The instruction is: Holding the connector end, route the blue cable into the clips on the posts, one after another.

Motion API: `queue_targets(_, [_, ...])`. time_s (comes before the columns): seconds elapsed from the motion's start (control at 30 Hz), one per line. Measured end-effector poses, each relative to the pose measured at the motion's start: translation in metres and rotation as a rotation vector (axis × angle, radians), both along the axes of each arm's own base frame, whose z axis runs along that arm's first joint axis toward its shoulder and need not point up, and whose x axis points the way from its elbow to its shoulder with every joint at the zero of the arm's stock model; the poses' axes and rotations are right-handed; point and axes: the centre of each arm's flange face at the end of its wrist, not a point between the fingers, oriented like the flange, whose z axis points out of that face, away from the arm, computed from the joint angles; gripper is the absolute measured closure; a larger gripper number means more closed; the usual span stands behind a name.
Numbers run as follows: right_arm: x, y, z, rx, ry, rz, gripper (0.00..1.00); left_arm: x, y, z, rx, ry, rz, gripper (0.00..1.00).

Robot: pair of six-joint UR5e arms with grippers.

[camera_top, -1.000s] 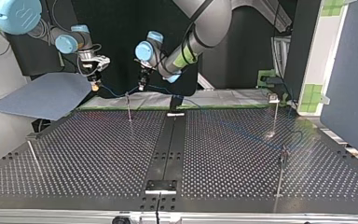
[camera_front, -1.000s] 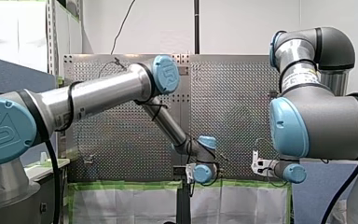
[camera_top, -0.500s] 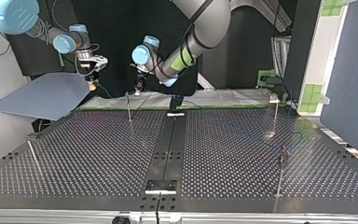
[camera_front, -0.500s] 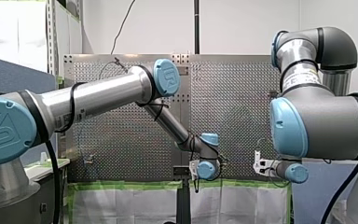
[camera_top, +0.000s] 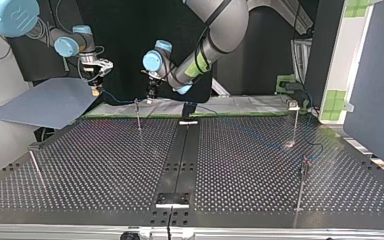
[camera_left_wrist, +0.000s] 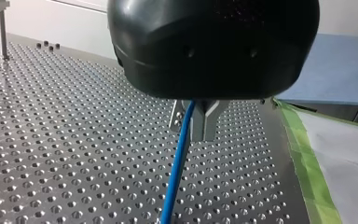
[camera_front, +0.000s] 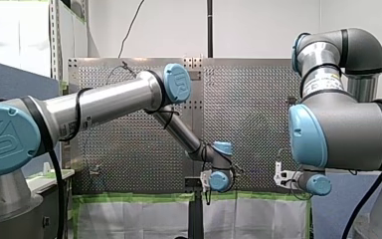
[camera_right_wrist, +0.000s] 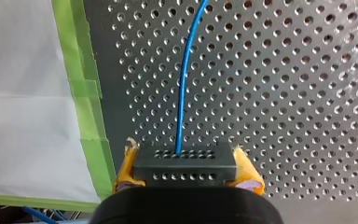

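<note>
Right gripper (camera_right_wrist: 186, 164): yellow fingers (camera_right_wrist: 248, 170) squeezing the boxy black connector (camera_right_wrist: 185, 173), thin blue cable (camera_right_wrist: 182, 88) running straight out of it. Left gripper (camera_left_wrist: 196, 119): metal fingers (camera_left_wrist: 206, 122) pinching that same cable.

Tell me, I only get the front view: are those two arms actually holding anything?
Observer: Yes, my right gripper clamps a black connector between yellow pads, and the blue cable comes out of it.
Visitor: And the other arm?
Observer: The cable passes between the metal fingers of my left gripper, which are closed on it.
Visitor: Where is the cable meant to go?
Observer: The top view shows a thin post standing on the table; in that view it sits just beside my left gripper.
</note>
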Motion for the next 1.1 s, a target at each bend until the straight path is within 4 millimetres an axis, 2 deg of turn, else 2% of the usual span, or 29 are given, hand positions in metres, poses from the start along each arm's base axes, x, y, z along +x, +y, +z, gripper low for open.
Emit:
queue_targets(0.5, [0.007, -0.008, 0.005, -0.029, -0.032, 0.050, 1.00, 0.010, 0.006, -0.003, -0.007, 0.004, -0.011, 0.99])
queue_targets(0.7, [0.008, -0.016, 0.008, -0.040, -0.043, 0.054, 1.00, 0.017, 0.008, -0.025, 0.002, 0.039, -0.018, 0.99])
queue_targets(0.83, [0.008, -0.022, 0.000, -0.029, -0.042, 0.055, 1.00, 0.028, 0.011, -0.036, -0.005, 0.046, -0.005, 0.99])
queue_targets(0.97, [0.007, -0.030, -0.009, -0.018, -0.017, 0.051, 1.00, 0.047, 0.010, -0.029, -0.032, 0.027, 0.008, 0.99])
queue_targets(1.1, [0.006, -0.044, -0.007, -0.020, 0.003, 0.048, 1.00, 0.062, 0.007, -0.017, -0.060, 0.007, 0.017, 0.99])
